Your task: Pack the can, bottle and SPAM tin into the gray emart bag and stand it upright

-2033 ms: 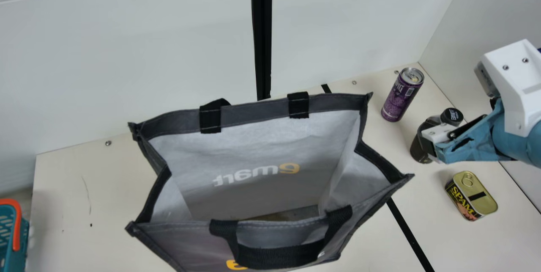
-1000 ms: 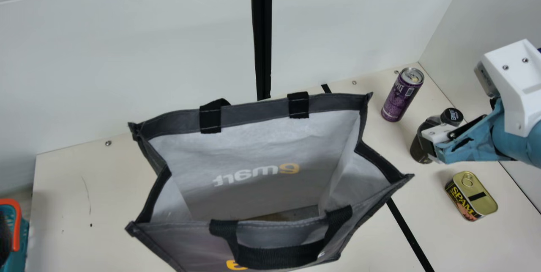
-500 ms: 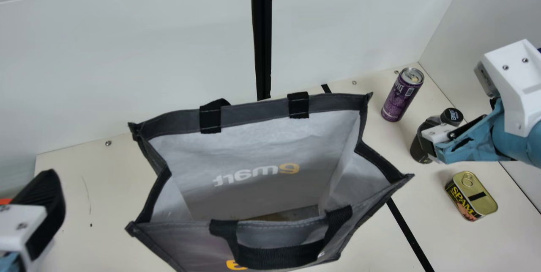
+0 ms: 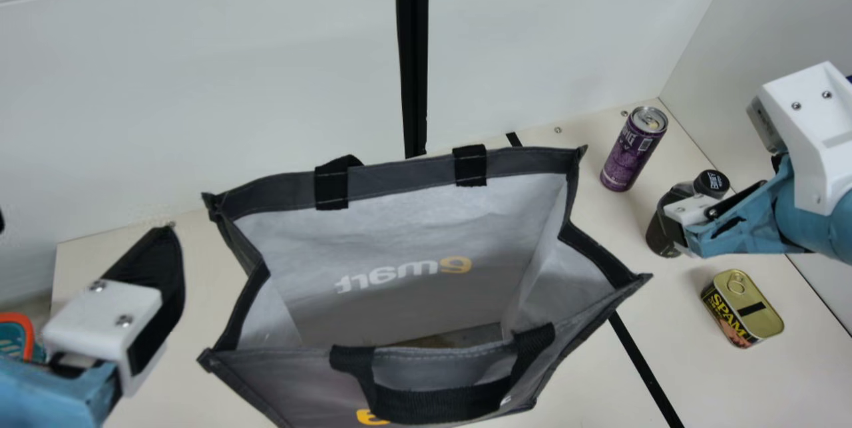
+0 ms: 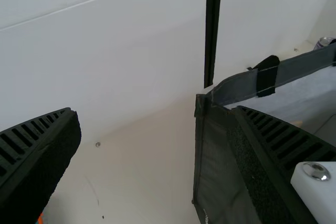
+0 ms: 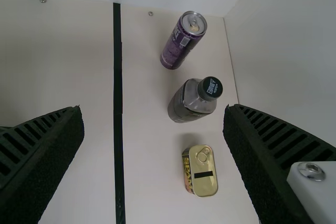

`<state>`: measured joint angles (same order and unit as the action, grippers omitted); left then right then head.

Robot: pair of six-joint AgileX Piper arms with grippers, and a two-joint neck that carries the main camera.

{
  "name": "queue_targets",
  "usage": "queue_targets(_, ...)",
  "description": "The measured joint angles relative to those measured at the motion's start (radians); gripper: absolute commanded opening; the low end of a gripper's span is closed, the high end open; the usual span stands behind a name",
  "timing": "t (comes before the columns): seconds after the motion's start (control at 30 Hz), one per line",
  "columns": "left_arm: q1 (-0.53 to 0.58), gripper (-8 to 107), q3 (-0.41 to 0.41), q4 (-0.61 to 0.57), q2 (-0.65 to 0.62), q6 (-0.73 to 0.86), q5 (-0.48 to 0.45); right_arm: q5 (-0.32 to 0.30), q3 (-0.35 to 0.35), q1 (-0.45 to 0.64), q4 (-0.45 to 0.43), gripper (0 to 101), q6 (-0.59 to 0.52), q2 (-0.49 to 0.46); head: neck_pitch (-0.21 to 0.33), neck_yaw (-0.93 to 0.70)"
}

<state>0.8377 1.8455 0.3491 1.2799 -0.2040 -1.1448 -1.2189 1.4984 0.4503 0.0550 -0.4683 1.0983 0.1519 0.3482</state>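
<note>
The gray emart bag (image 4: 413,255) stands upright on the table, mouth open. Left of it is my left gripper (image 4: 86,225); in the left wrist view this gripper (image 5: 153,109) is open, one finger in front of the bag's side (image 5: 212,156). At the right my right gripper (image 4: 671,220) partly covers the dark bottle (image 4: 712,183). In its wrist view the right gripper (image 6: 155,108) is open and empty, with the upright bottle (image 6: 190,103) beyond its fingers. The purple can (image 4: 632,148) stands behind the bottle, and the SPAM tin (image 4: 745,308) lies in front of it.
A teal basket with an orange rim (image 4: 25,331) is at the far left, partly behind my left arm. White walls (image 4: 200,82) rise behind and at the right of the table (image 4: 665,321). A black strip runs along the tabletop right of the bag.
My left gripper has come in from the left edge and moved right and back, nearing the bag's left side. The right arm, bag, can, bottle and tin have stayed in place.
</note>
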Motion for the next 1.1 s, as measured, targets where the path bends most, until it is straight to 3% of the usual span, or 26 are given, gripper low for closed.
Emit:
queue_targets(0.8, 0.113, 90, 0.216, -0.109, 0.186, 0.259, -0.01, 0.0, 0.0, 0.0, 0.0, 95, 0.0, 0.0, 0.0, 0.0)
queue_targets(1.1, 0.105, 90, 0.277, -0.159, 0.255, 0.351, -0.02, 0.0, 0.0, 0.0, 0.0, 95, 0.0, 0.0, 0.0, 0.0)
